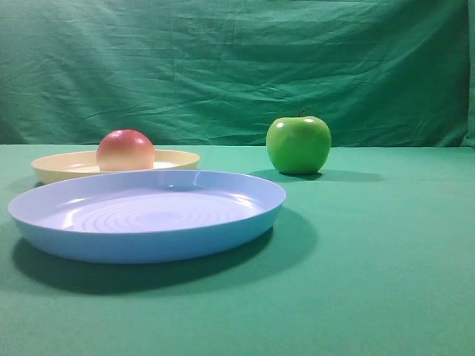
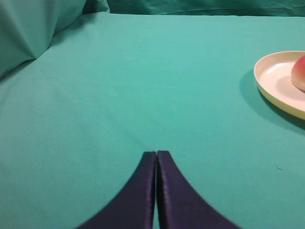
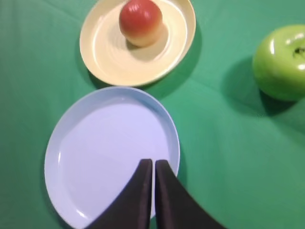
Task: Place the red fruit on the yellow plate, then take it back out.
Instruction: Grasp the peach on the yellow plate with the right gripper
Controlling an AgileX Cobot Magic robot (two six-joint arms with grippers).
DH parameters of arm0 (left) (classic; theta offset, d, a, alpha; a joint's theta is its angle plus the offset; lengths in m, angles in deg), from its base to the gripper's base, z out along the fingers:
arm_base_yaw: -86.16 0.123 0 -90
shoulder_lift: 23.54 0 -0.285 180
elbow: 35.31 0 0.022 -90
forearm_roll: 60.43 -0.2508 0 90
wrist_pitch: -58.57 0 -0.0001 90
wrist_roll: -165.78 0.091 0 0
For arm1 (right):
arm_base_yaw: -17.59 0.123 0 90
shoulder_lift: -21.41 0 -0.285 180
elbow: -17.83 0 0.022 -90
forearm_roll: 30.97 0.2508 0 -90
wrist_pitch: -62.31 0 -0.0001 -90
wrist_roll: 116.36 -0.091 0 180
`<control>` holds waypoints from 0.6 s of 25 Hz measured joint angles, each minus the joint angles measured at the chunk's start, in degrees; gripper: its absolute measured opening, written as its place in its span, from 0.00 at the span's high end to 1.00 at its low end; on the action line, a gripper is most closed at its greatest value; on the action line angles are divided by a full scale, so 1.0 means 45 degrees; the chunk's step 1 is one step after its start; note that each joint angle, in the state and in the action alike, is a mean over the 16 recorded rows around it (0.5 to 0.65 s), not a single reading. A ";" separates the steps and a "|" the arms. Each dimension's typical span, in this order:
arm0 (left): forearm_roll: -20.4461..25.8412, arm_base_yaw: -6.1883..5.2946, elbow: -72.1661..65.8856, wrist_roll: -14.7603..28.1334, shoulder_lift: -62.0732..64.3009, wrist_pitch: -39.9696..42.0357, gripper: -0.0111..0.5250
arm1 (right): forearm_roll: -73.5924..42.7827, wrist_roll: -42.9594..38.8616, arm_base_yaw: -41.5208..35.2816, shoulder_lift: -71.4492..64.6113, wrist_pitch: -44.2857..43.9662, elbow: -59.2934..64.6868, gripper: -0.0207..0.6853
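A: What is hidden or cut off?

B: From the left wrist, only a sliver of the red fruit (image 2: 299, 72) is seen at the frame edge, and the yellow plate (image 2: 271, 83) is cropped, ahead and to the right of the left tool (image 2: 156, 153). In the high view no tool is seen, and the yellow plate's near rim is masked by the blue plate (image 1: 148, 245).

A: How are the tools held?

B: Both are pressed shut, fingers together, with nothing gripped. The right tool (image 3: 153, 162) is seen above the blue plate's near edge.

A: And the fruit?

B: It is seated on the yellow plate, well ahead of the right tool, red top up and pale base down. Being round, no long axis can be made out.

A: Materials?

B: The plates are smooth, shallow and round; faint rings are seen in the blue one. A glossy green apple (image 3: 281, 62) is set ahead and to the right, on the worktop (image 1: 386, 259), which is covered in green cloth.
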 joint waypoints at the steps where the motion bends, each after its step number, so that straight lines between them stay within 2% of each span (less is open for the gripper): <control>1: 0.0000 0.0000 0.0000 0.0000 0.0000 0.0000 0.98 | 0.0256 0.0207 0.0001 -0.0188 0.0383 -0.0115 0.97; 8: 0.0000 0.0000 0.0000 0.0000 0.0000 0.0000 0.98 | 0.1621 0.1966 0.0011 -0.1331 0.2791 -0.0796 0.95; 15: 0.0000 0.0000 0.0000 0.0000 0.0000 0.0000 0.98 | 0.2130 0.3583 0.0218 -0.2825 0.2809 -0.2233 0.83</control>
